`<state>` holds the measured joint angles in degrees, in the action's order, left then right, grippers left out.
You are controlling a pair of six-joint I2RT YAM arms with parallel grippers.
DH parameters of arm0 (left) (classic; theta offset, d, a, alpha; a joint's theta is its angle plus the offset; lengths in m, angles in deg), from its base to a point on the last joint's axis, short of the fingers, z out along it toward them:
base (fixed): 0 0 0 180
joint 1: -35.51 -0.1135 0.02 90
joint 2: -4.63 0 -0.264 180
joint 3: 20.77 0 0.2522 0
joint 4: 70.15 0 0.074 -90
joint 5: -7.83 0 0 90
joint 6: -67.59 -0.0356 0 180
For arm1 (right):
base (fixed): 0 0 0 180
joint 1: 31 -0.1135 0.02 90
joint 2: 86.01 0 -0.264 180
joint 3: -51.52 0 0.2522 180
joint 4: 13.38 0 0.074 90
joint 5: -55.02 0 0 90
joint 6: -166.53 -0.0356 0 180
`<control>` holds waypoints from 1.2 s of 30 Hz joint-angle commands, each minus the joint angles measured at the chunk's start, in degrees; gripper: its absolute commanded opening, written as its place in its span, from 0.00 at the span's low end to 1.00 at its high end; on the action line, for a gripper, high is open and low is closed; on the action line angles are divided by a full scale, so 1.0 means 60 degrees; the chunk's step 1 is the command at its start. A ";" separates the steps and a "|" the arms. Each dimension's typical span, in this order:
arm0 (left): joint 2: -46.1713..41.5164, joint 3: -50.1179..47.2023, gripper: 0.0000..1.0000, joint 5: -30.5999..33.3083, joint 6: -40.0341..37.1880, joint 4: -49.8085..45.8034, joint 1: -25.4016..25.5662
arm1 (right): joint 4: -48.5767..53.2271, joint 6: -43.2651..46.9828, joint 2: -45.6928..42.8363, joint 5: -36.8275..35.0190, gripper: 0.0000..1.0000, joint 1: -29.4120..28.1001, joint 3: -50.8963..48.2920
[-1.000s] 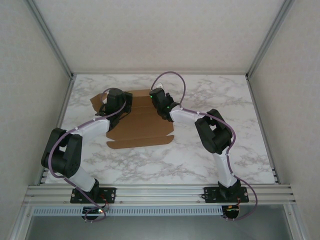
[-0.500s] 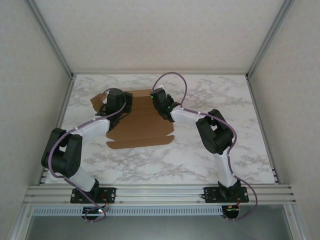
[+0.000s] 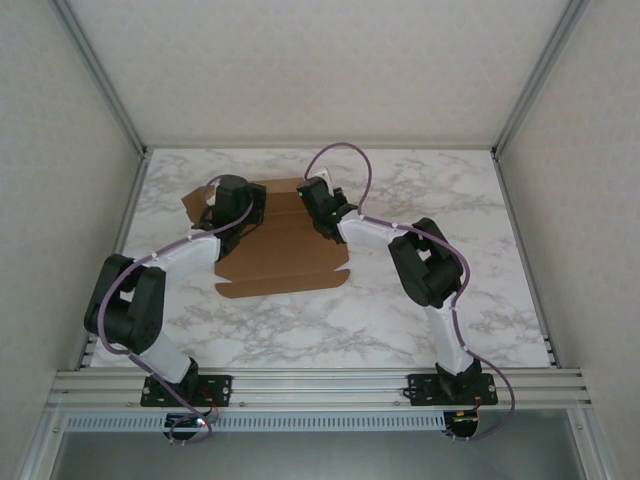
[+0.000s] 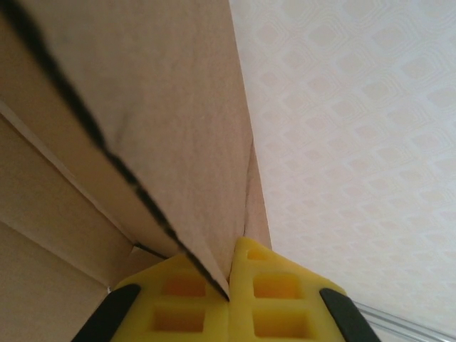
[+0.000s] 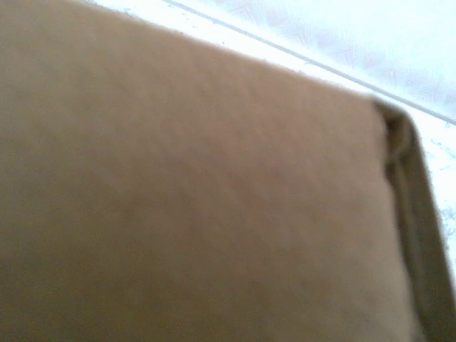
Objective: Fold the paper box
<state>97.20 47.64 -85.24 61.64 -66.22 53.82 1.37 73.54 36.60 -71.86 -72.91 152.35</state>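
Box: the box [image 3: 285, 255] is a brown die-cut sheet on the marble table [image 3: 420, 310], left of centre and toward the far side. Its main panels and near flap lie flat.
Left gripper: the left gripper [image 4: 229, 291] is at the sheet's far left corner. Its yellow pads [image 4: 184, 303] are closed tight on the edge of a raised flap [image 4: 164, 107], with the card pinched between them.
Right gripper: the right gripper [image 3: 318, 200] is low over the far right part of the sheet. Its wrist camera sits close against blurred cardboard, so whether the fingers are spread or gripping cannot be told.
Handling: the sheet is probably light and thin, stiff across each panel but quick to bend at a crease. It looks likely to slide on the smooth marble if pushed from one side. Tabs and cut edges may crumple under a hard pinch.
Where to hold: a flap is best pinched at its free edge and turned about its crease, while the other arm presses the base panel down.
Progress: well under way, with some walls already folded up.
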 commanded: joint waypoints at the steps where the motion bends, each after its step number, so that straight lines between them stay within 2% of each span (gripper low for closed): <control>1: 0.0430 -0.0076 0.00 -0.0362 -0.0107 -0.1512 0.0172 | -0.0294 0.0374 -0.0916 0.0599 0.54 0.0068 -0.0958; 4: 0.0503 -0.0049 0.00 -0.0352 -0.0116 -0.1456 0.0159 | -0.0888 0.0624 -0.1935 0.1531 0.69 0.0071 -0.1913; 8: 0.0657 -0.0041 0.00 -0.0353 -0.0150 -0.1340 0.0171 | -0.1785 0.0947 -0.3405 0.3430 0.76 0.0116 -0.3339; 11: 0.0699 -0.0111 0.00 -0.0316 -0.0217 -0.1232 0.0168 | -0.2193 0.0887 -0.4404 0.4720 0.78 0.0262 -0.4121; 15: 0.0714 -0.0215 0.00 -0.0209 -0.0292 -0.1193 0.0170 | -0.2873 -0.0171 -0.5578 0.6399 0.75 0.0846 -0.4797; 17: 0.0714 -0.0259 0.00 -0.0193 -0.0340 -0.1177 0.0164 | -0.3055 -0.0857 -0.5925 0.6167 0.72 0.1113 -0.4851; 19: 0.0698 -0.0288 0.00 -0.0148 -0.0396 -0.1191 0.0170 | -0.2020 -0.1579 -0.5839 0.5695 0.66 0.1354 -0.4043; 21: 0.0656 -0.0345 0.00 -0.0093 -0.0415 -0.1193 0.0171 | -0.0726 -0.1647 -0.5400 0.5464 0.63 0.1419 -0.2915; 26: 0.0648 -0.0378 0.00 -0.0118 -0.0511 -0.1089 0.0170 | 0.1085 -0.1701 -0.4208 0.5331 0.73 0.1546 -0.1226; 32: 0.0722 -0.0392 0.00 -0.0280 -0.0503 -0.0941 0.0172 | 0.1566 -0.2015 -0.3153 0.5392 0.72 0.1627 -0.0486; 36: 0.0901 -0.0394 0.03 -0.0829 -0.0558 -0.0532 0.0185 | 0.2066 -0.2053 -0.2541 0.5489 0.68 0.1660 -0.0017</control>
<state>99.32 47.66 -85.86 59.65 -62.66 53.93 9.37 62.33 19.48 -39.36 -63.45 148.90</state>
